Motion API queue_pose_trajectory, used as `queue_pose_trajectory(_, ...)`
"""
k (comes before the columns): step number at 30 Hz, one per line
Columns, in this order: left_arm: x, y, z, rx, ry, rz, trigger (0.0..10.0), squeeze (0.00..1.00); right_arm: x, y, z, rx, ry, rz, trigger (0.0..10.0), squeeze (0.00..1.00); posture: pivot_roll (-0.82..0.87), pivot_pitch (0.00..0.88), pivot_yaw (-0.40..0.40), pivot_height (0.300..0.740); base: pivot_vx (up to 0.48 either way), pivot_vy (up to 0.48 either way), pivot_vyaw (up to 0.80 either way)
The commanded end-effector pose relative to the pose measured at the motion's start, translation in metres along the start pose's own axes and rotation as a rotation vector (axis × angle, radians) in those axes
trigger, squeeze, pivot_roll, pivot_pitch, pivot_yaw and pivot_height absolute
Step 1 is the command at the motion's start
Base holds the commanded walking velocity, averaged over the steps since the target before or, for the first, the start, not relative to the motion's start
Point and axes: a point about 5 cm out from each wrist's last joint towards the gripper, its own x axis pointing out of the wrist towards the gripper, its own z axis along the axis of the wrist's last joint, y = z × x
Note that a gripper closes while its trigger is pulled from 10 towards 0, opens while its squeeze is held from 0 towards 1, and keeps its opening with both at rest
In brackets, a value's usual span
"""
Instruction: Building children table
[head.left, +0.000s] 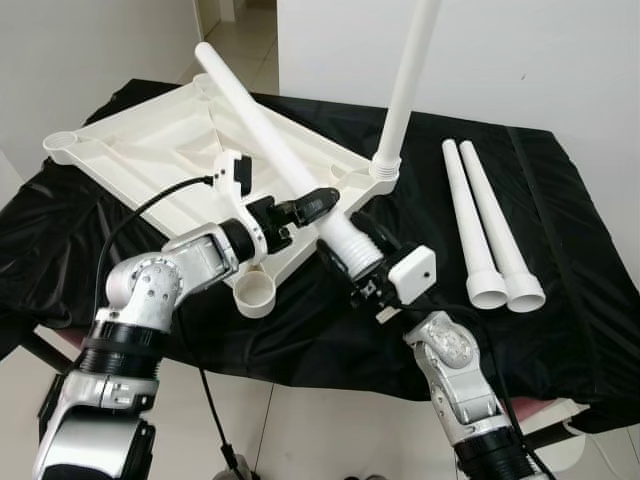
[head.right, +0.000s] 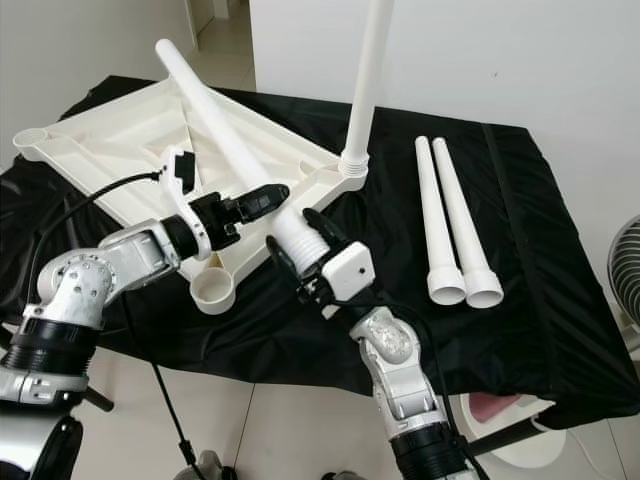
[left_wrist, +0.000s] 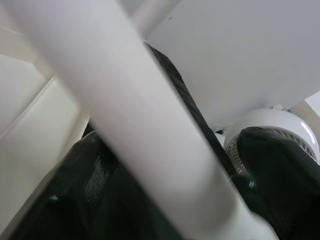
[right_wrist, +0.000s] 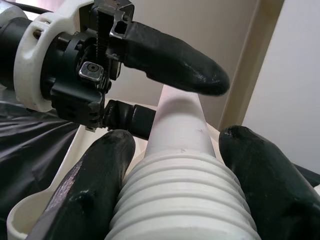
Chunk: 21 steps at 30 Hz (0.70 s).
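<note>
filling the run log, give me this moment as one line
only right tool shut on held leg, left open around it | right tool at threaded end | left tool mid-shaft | tabletop upside down | one leg fitted | two legs loose

Right eye view. My right pincer (head.right: 297, 240) clamps the tilted white leg (head.right: 225, 125) at its ribbed threaded end, the left is open around the leg just above it. The leg slants over the upturned white tabletop (head.right: 120, 150), which lies on the black-draped surface (head.right: 520, 260). A second leg (head.right: 365, 85) stands upright in the tabletop's right corner socket. An empty socket (head.right: 213, 293) faces me at the near corner. Two spare legs (head.right: 450, 225) lie side by side to the right, touching.
</note>
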Motion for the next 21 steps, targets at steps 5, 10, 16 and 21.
queue_pose_trajectory(5,0.006,-0.011,0.017,-0.030,-0.028,-0.219,10.0,0.00,-0.002,0.003,0.001,-0.010,-0.007,0.022,10.0,0.00,0.10,0.037,0.012,0.740,0.000,0.000,0.00)
queue_pose_trajectory(10,0.011,-0.007,0.033,-0.065,-0.077,-0.160,10.0,0.00,-0.003,0.004,0.000,-0.017,0.001,0.032,10.0,0.00,0.10,0.038,0.013,0.740,0.000,0.000,0.00)
queue_pose_trajectory(16,0.015,0.000,0.046,-0.092,-0.093,-0.091,10.0,0.00,-0.005,0.005,-0.002,-0.026,0.011,0.038,10.0,0.00,0.10,0.043,0.013,0.740,0.000,0.000,0.00)
queue_pose_trajectory(21,0.017,0.007,0.055,-0.129,-0.092,-0.018,10.0,0.00,-0.007,0.004,-0.003,-0.038,0.018,0.041,10.0,0.00,0.10,0.054,0.012,0.740,0.000,0.000,0.00)
